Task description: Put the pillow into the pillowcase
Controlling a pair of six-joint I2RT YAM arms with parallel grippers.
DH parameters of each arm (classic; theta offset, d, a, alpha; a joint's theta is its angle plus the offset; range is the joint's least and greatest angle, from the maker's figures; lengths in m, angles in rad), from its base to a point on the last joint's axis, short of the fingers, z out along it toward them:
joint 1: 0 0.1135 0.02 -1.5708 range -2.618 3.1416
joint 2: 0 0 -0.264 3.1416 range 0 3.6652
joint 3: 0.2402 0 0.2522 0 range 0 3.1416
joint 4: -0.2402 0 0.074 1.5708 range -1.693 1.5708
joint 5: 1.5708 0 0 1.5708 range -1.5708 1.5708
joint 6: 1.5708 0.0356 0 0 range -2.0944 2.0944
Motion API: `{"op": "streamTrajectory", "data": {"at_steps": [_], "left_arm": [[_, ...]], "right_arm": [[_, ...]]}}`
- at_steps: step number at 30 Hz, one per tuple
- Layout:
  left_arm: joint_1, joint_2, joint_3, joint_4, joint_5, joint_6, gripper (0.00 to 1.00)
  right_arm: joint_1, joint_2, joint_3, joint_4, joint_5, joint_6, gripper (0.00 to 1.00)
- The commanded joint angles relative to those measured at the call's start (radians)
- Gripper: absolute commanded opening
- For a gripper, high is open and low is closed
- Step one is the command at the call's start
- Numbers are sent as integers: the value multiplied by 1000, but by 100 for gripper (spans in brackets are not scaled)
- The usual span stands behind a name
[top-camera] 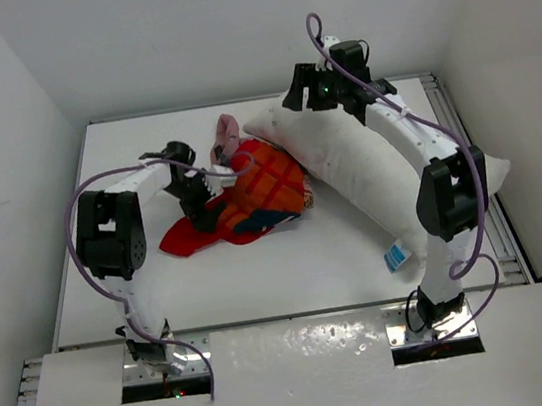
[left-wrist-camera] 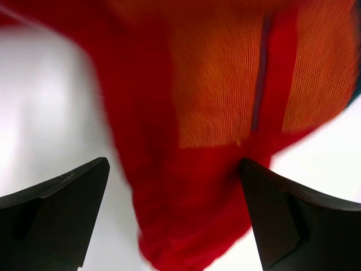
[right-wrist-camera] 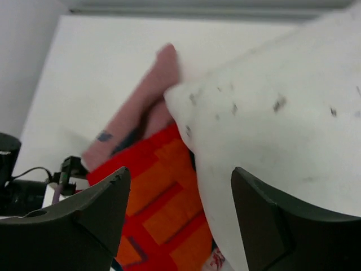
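On the white counter [top-camera: 291, 271], the pillow is wholly outside its cover and the job looks to be at its opening step: getting a hold on both pieces.

At left, the left pincer [left-wrist-camera: 175, 169] hangs low over the near-left edge of the pillowcase [top-camera: 259, 189]. Its jaws are spread wide with red cloth between them and nothing pinched. The pillowcase lies crumpled in a heap left of centre, red-orange side up, with a flap of its dull pink reverse [top-camera: 227, 128] turned out at the far end.

Just beside it to the right, the pillow [top-camera: 368, 174] runs diagonally from the far middle toward the near right edge, and its speckled far corner touches the heap.

Above that corner the right pincer [right-wrist-camera: 179, 172] is also spread, gripping nothing.

The mouth of the pillowcase cannot be made out in these views. The next move probably calls for the left jaws to close on a single layer of the hem and lift it open. The right arm would then take the pillow's corner and steer it in. Catching both layers of cloth would probably seal the opening.
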Motion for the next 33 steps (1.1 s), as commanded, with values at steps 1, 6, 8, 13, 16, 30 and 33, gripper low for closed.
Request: {"op": "streamTrajectory", "data": {"at_steps": [1, 6, 8, 13, 16, 30, 33], "left_arm": [[-14, -95, -111, 61, -117, 128, 100], [-60, -181, -356, 276, -329, 135, 70], [-57, -184, -353, 296, -370, 87, 0], [38, -183, -144, 448, -437, -108, 0], [84, -177, 84, 597, -592, -184, 0], [152, -522, -112, 646, -335, 163, 0], [163, -608, -175, 681, -332, 96, 0]], "right_arm": [[-5, -48, -17, -44, 115, 20, 72], [-13, -31, -43, -55, 134, 12, 72], [-5, -19, -33, -64, 115, 17, 66], [18, 13, 33, -56, 39, -38, 37], [28, 13, 58, -32, 19, -60, 28], [-21, -83, -105, 175, -3, 21, 2], [-30, -50, -79, 177, -13, 46, 1]]}}
